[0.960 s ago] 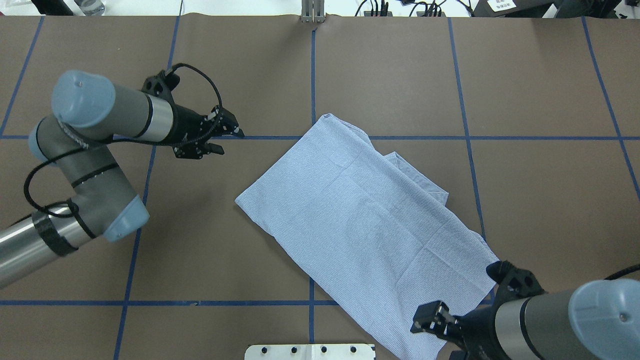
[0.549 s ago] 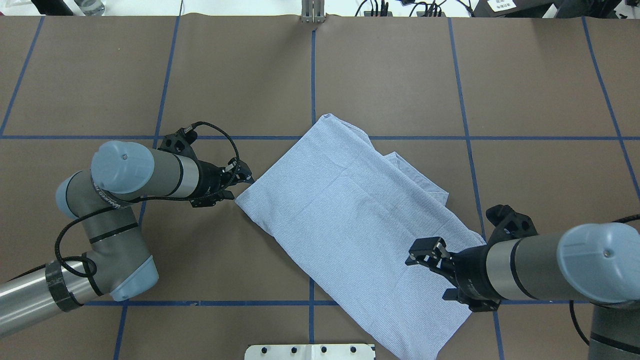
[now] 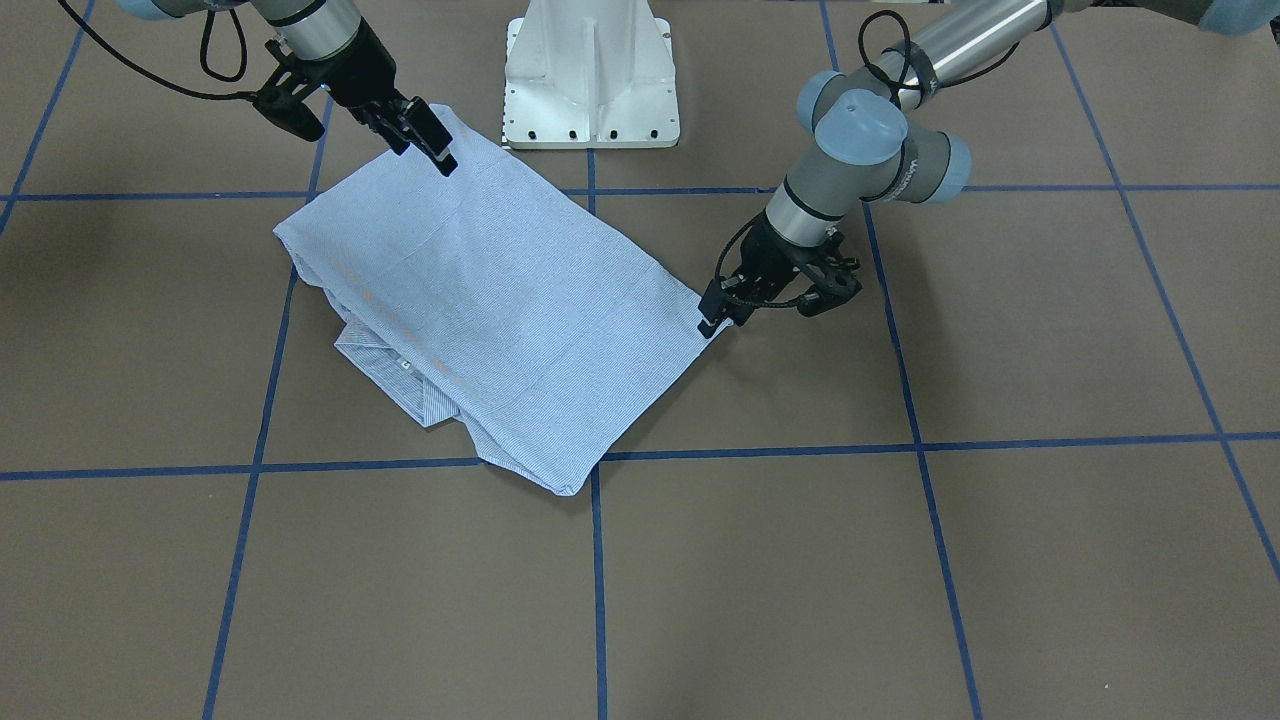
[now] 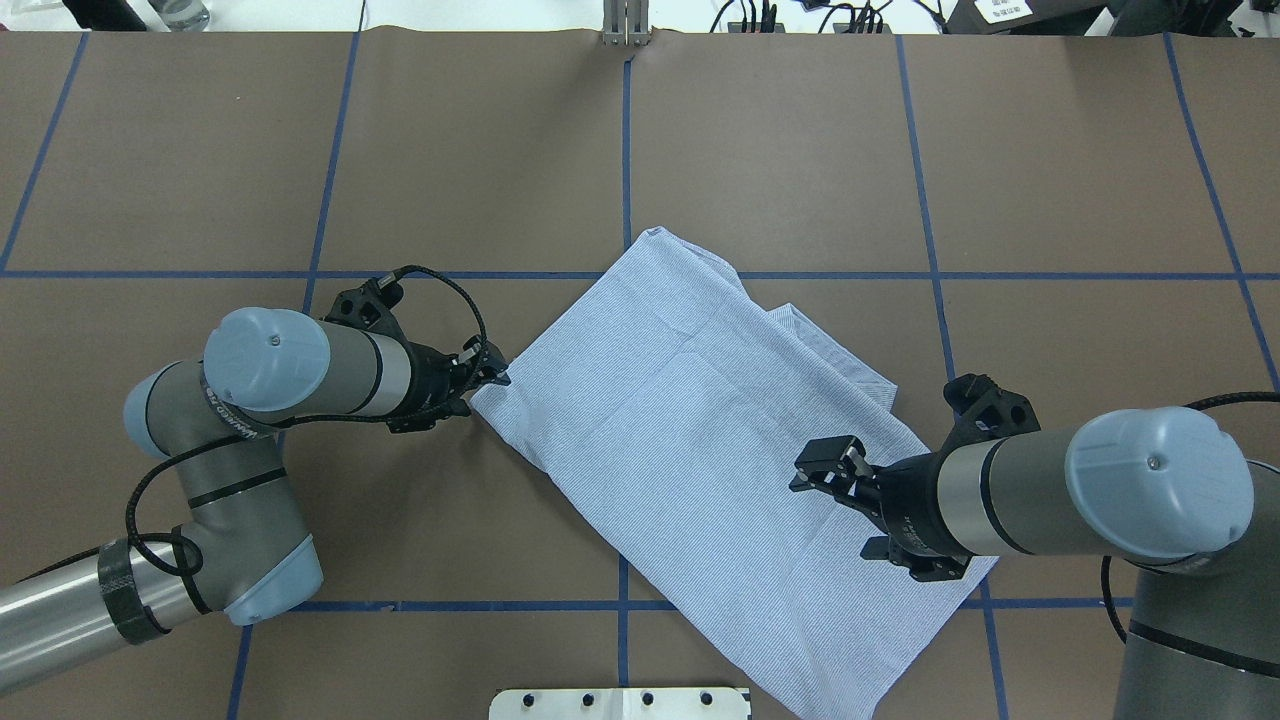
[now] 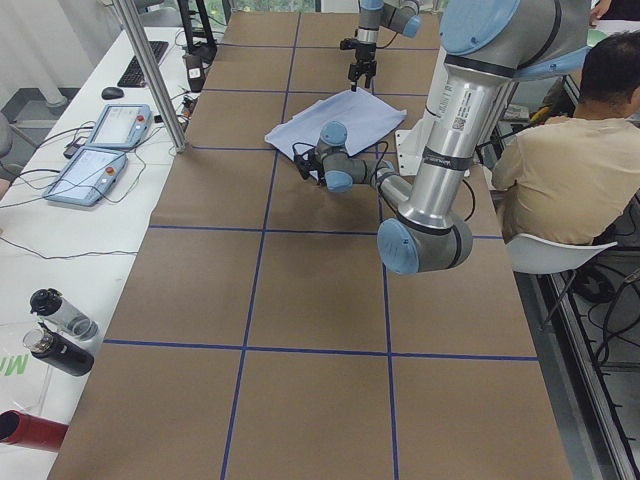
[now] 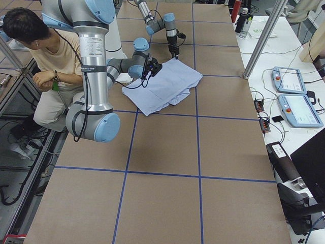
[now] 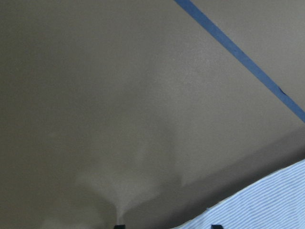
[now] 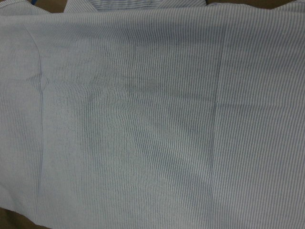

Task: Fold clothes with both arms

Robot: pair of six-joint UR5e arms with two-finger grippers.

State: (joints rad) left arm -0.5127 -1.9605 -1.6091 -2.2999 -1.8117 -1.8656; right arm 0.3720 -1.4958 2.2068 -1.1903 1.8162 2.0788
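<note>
Seen from across the table, the folded shirt [image 3: 500, 290] lies slantwise on the brown table [image 3: 950, 560], one end just beside the white base [image 3: 590, 90]. The left claw [image 3: 716, 320] is at its side corner and the right claw [image 3: 428, 150] hangs over the end by the base, fingers apart, gripping nothing. From overhead, lettering on the left arm [image 4: 230, 420] is too small to read, and the table's far edge is well apart from the shirt. The left wrist view shows that claw's fingertips [image 7: 215, 226] spread, with the striped corner between them, unpinched.

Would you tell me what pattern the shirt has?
The shirt has fine blue-and-white pinstripes, clearest in the right wrist view.
</note>
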